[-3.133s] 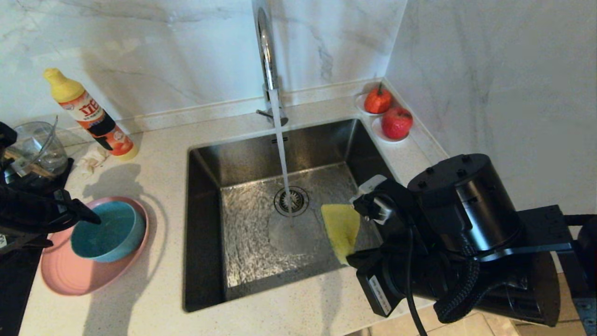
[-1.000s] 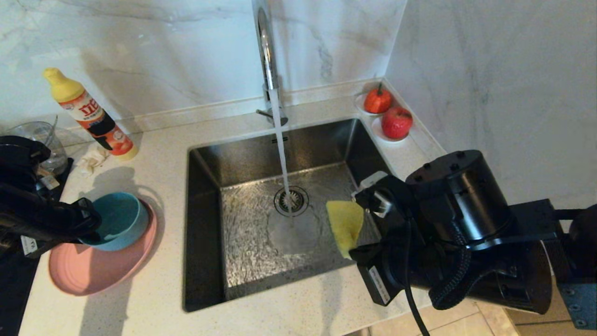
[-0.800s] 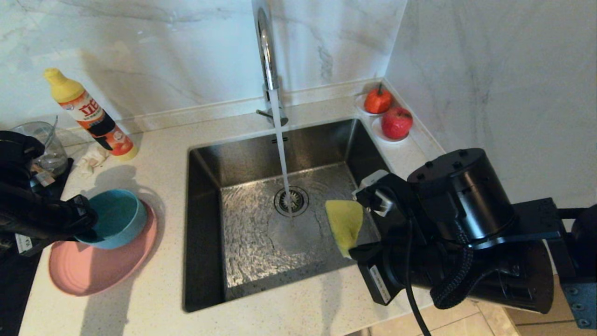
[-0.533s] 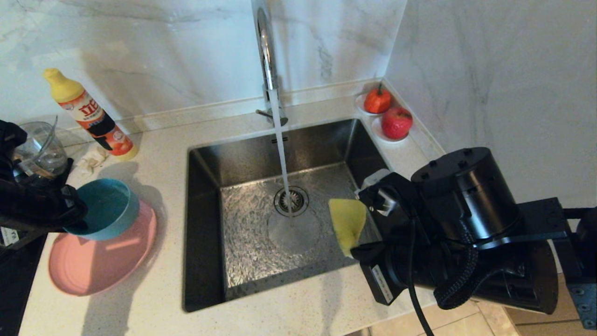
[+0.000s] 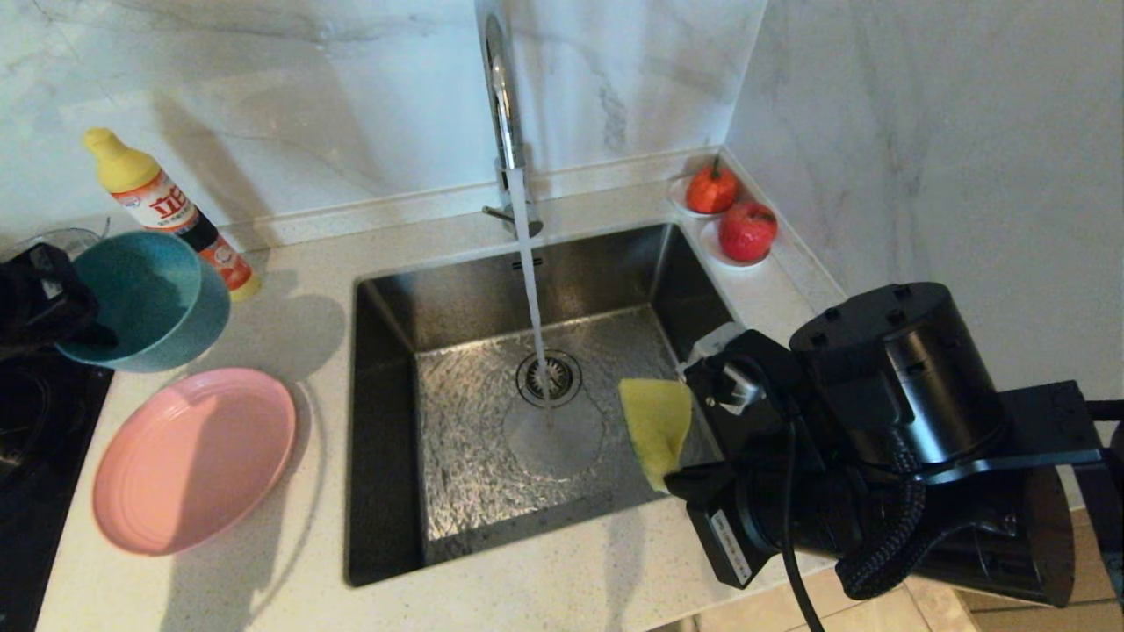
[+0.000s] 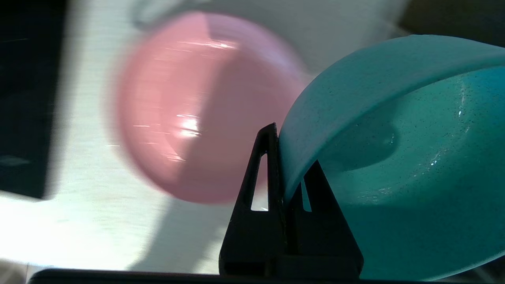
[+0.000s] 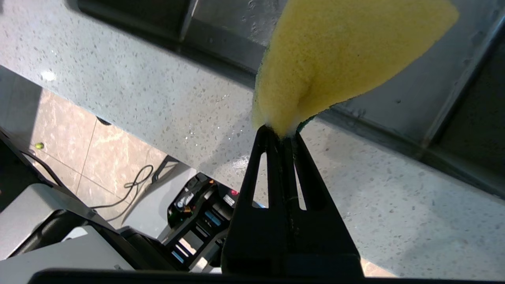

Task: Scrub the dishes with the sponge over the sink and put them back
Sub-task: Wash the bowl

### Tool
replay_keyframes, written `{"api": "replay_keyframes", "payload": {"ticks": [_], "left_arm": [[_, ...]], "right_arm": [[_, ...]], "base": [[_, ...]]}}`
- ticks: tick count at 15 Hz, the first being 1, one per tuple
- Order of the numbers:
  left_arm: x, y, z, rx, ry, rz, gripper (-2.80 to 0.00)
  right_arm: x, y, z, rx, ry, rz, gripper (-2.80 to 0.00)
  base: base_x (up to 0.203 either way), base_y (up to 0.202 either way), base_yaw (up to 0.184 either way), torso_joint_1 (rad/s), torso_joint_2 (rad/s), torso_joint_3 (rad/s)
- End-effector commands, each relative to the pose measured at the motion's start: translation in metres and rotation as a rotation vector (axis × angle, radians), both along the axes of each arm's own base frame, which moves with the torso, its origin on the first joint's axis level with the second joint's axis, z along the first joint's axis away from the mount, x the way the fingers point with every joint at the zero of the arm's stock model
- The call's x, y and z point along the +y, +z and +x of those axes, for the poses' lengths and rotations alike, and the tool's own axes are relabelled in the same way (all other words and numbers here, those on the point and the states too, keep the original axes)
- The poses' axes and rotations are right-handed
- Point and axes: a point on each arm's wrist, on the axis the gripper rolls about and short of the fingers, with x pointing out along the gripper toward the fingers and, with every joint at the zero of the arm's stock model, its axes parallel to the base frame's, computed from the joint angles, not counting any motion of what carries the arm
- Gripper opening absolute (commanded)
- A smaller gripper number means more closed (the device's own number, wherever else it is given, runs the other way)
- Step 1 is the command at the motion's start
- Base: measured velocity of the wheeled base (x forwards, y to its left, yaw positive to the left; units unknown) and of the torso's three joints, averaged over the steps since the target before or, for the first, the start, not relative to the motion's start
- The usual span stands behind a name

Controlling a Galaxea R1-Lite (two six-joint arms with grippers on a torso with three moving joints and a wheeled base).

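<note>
Head view: left gripper (image 5: 83, 320) fingers clamp the round teal-blue bowl (image 5: 140, 298) by its rim, above the round pink plate (image 5: 193, 456) on the surface. Right gripper (image 7: 281, 136) fingers pinch the yellow foam sponge (image 5: 657, 426) over the steel sink (image 5: 492, 491).

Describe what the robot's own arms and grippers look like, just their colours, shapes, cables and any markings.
Both arms are matte black. The right arm is bulky, with a round bolted cap, a braided black cable looping beneath, a white connector near the wrist and a white printed label. The left gripper and right gripper each have thin black tapering fingers with triangular cutouts.
</note>
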Motion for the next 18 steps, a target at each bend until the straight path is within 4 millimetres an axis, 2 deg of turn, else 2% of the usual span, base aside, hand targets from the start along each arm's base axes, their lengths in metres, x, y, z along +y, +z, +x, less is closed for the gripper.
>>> {"api": "replay_keyframes", "payload": {"ticks": [1, 4, 6, 8, 11, 16, 18], "left_arm": [[-0.033, 0.021, 0.002, -0.045, -0.109, -0.005, -2.80], [-0.080, 0.010, 0.034, 0.030, -0.184, -0.052, -2.80], [-0.113, -0.009, 0.058, 0.095, -0.210, -0.036, -2.80], [-0.136, -0.028, 0.080, 0.127, -0.189, -0.033, -2.80], [-0.157, -0.058, 0.110, 0.185, -0.162, -0.056, -2.80], [-0.171, -0.079, 0.141, 0.206, -0.092, -0.123, -2.80], [-0.178, -0.093, 0.151, 0.227, -0.085, -0.129, -2.80]], "right_arm": [[-0.005, 0.009, -0.004, -0.019, -0.001, 0.024, -2.80], [-0.013, 0.012, -0.011, 0.002, -0.024, 0.070, -2.80], [-0.016, 0.014, -0.015, 0.001, -0.026, 0.085, -2.80], [-0.017, 0.015, -0.014, 0.001, -0.029, 0.086, -2.80], [-0.017, 0.014, -0.015, 0.006, -0.026, 0.090, -2.80], [-0.017, 0.013, -0.014, -0.002, -0.015, 0.108, -2.80], [-0.015, 0.010, -0.013, -0.016, -0.013, 0.127, -2.80]], "base": [[0.000, 0.000, 0.000, 0.000, 0.00, 0.000], [0.000, 0.000, 0.000, 0.000, 0.00, 0.000], [0.000, 0.000, 0.000, 0.000, 0.00, 0.000], [0.000, 0.000, 0.000, 0.000, 0.00, 0.000], [0.000, 0.000, 0.000, 0.000, 0.00, 0.000], [0.000, 0.000, 0.000, 0.000, 0.00, 0.000], [0.000, 0.000, 0.000, 0.000, 0.00, 0.000]]}}
